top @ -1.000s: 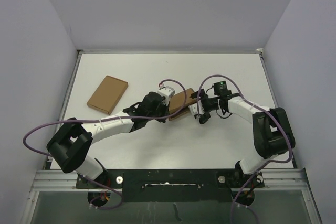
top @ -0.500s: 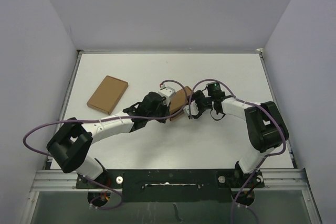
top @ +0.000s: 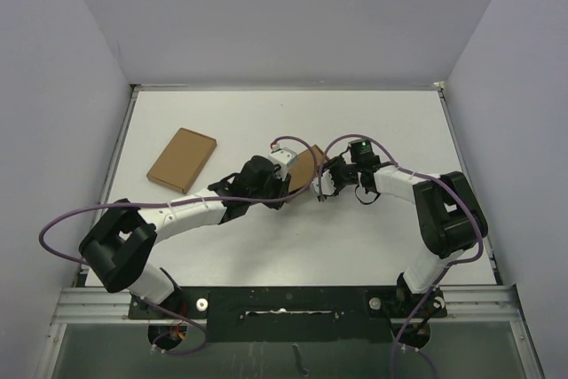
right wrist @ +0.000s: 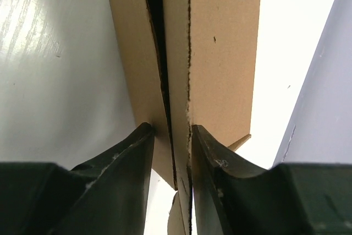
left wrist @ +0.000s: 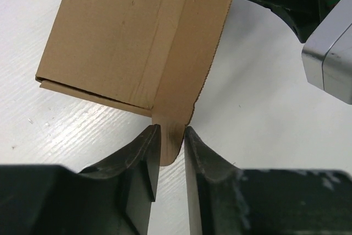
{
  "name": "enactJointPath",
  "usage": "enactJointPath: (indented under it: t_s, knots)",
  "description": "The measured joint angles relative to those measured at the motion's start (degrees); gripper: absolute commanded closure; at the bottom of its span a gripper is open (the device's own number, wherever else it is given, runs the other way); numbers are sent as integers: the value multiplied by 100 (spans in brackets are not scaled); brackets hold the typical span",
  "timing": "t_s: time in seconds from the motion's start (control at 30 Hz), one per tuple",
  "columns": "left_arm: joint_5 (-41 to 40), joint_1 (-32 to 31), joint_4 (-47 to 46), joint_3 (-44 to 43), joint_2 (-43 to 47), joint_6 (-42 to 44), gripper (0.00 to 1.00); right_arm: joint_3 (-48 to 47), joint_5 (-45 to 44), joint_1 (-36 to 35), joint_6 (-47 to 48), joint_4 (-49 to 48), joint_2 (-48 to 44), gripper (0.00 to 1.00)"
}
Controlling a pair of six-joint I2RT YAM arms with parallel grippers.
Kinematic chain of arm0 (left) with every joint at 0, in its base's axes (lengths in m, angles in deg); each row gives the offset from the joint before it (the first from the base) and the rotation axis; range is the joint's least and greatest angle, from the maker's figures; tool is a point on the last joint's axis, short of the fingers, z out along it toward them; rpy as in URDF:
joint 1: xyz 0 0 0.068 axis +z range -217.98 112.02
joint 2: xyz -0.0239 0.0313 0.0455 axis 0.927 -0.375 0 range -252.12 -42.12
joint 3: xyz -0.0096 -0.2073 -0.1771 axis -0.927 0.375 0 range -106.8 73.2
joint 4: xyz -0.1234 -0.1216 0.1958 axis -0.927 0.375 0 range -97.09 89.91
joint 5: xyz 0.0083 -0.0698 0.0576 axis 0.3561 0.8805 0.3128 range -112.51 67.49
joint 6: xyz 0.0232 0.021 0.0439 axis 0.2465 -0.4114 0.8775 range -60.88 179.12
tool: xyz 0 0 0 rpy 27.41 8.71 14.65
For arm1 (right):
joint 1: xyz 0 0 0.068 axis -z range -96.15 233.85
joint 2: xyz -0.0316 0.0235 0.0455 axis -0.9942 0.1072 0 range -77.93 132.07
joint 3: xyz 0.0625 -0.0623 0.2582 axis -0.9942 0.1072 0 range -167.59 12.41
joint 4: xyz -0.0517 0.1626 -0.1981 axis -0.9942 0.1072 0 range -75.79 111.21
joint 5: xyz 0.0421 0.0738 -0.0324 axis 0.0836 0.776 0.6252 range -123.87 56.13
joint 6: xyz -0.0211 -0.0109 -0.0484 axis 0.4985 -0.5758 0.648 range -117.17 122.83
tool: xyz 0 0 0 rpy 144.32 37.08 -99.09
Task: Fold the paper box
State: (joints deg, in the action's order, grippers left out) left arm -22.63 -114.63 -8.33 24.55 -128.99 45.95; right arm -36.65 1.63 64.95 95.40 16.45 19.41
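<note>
The paper box (top: 304, 164) is a partly folded brown cardboard carton, held up between both arms at mid-table. In the left wrist view the paper box (left wrist: 126, 37) reaches away from me, and its rounded tab lies in the narrow gap of my left gripper (left wrist: 171, 133). Those jaws stand slightly apart. In the right wrist view my right gripper (right wrist: 171, 130) is pressed on both sides of the paper box's (right wrist: 220, 37) layered edge. In the top view the left gripper (top: 287, 182) and the right gripper (top: 320, 181) meet at the box from opposite sides.
A wider, flat brown cardboard rectangle (top: 182, 160) lies at the back left of the white table (top: 382, 122). Grey walls stand around the table. The right arm's grey wrist block (left wrist: 327, 53) sits close beside the left gripper.
The right gripper moved left onto the box and its jaws shut from wide open. The left gripper's jaws eased apart. The box now looks narrower from above.
</note>
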Motion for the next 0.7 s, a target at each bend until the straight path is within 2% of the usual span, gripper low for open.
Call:
enactJointPath:
  t_s: [0.23, 0.4, 0.57, 0.7]
  knots:
    - [85, 96, -9, 313, 269, -203, 58, 0, 9, 9, -90, 9, -2, 75]
    - [175, 437, -111, 1084, 1314, -586, 54, -13, 144, 83, -289, 179, -59, 80]
    - [275, 1147, -361, 1729, 2337, -1064, 53, -105, 310, 173, -612, 601, -192, 87]
    - [369, 1576, -435, 2000, 2667, -1355, 53, -264, 450, 238, -1005, 922, -295, 93]
